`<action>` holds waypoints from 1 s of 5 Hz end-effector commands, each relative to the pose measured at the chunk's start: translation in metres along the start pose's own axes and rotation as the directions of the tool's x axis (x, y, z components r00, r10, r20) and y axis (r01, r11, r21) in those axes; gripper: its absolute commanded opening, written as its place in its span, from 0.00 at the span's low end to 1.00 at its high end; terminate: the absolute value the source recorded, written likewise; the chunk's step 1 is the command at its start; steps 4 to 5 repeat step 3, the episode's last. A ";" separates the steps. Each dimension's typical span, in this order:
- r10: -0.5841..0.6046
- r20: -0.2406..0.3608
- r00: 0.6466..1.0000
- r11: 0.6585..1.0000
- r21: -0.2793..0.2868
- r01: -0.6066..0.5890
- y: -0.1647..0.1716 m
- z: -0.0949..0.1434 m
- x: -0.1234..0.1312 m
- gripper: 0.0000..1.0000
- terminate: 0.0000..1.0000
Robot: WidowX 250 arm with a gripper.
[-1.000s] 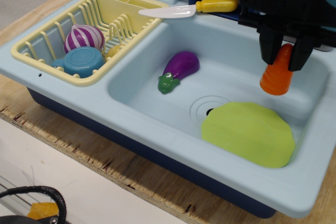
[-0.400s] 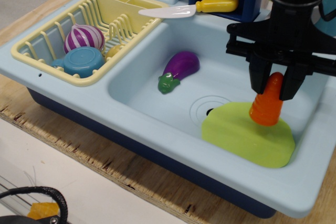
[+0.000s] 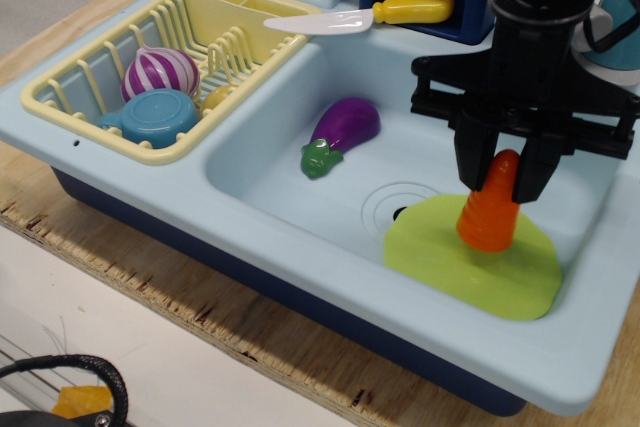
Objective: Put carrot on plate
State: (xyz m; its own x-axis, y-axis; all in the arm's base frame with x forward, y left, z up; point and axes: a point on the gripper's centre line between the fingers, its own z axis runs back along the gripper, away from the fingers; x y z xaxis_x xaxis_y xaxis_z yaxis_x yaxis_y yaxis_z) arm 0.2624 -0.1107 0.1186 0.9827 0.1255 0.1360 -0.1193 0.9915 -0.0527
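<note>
The orange ridged carrot [image 3: 489, 210] hangs wide end down, its narrow end held between the black fingers of my gripper [image 3: 501, 175]. The gripper is shut on it. The carrot's base is at or just above the lime-green plate [image 3: 445, 252], which lies flat in the front right of the light blue sink [image 3: 262, 179]; I cannot tell if they touch.
A purple eggplant [image 3: 343, 132] with a green cap lies in the sink's left middle. A yellow dish rack [image 3: 84, 72] on the left holds a striped purple onion [image 3: 160, 71] and a blue cup [image 3: 157, 117]. A yellow-handled knife [image 3: 365, 13] rests on the back rim.
The gripper has moved left, toward the front and down with the carrot, from above the sink's right side to over the plate.
</note>
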 end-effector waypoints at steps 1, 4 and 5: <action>0.020 0.044 0.999 0.997 -0.075 -0.016 0.004 0.006 0.003 1.00 0.00; 0.020 0.044 0.999 0.997 -0.075 -0.016 0.004 0.006 0.003 1.00 1.00; 0.020 0.044 0.999 0.997 -0.075 -0.016 0.004 0.006 0.003 1.00 1.00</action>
